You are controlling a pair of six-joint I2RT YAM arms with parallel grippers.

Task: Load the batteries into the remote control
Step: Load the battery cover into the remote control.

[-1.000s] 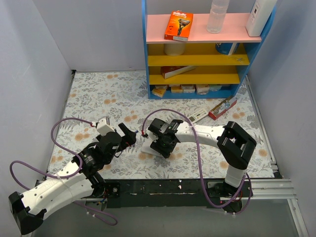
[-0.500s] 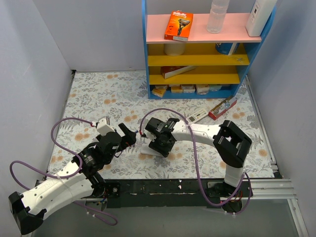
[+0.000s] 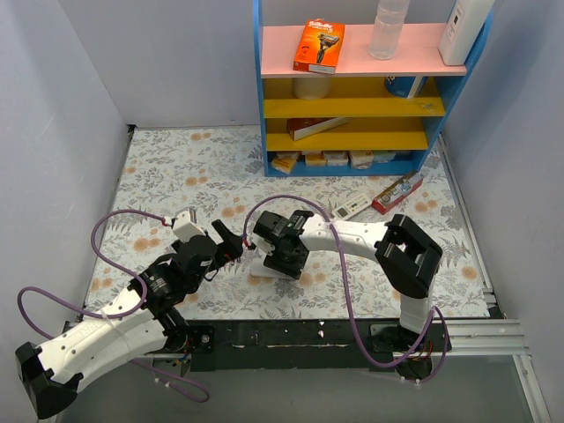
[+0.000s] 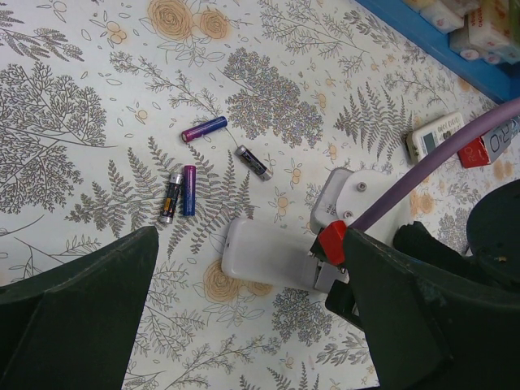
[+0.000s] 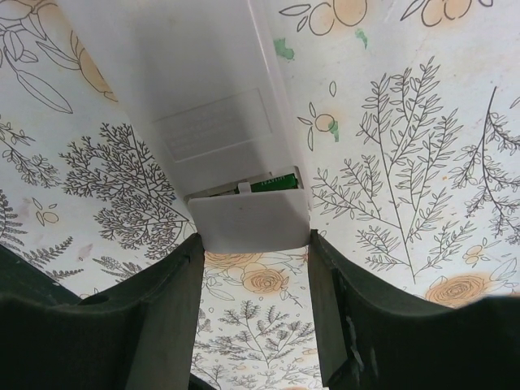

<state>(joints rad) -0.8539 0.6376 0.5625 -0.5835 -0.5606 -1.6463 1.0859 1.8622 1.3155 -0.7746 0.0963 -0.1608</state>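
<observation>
The remote control [image 5: 195, 81] lies back up on the floral mat, plain white. Its battery cover [image 5: 248, 219] is slid partly off the end, and something green shows in the open gap. My right gripper [image 5: 253, 244] is shut on the cover, one finger against each side edge. In the top view the right gripper [image 3: 275, 256] sits over the remote [image 3: 262, 267]. In the left wrist view the remote [image 4: 264, 262] lies ahead of my open, empty left gripper [image 4: 252, 325]. Several batteries lie loose beyond it: a pair [image 4: 180, 193], one purple [image 4: 204, 128], one dark [image 4: 253, 162].
A blue shelf unit [image 3: 352, 163] with boxes stands at the back. A longer white remote [image 3: 355, 206] and a red box [image 3: 397, 192] lie in front of it. Grey walls close both sides. The right arm's purple cable [image 4: 439, 166] crosses the left wrist view.
My right gripper has shifted a little to the left, and the remote's end has moved with it. The left arm has not moved.
</observation>
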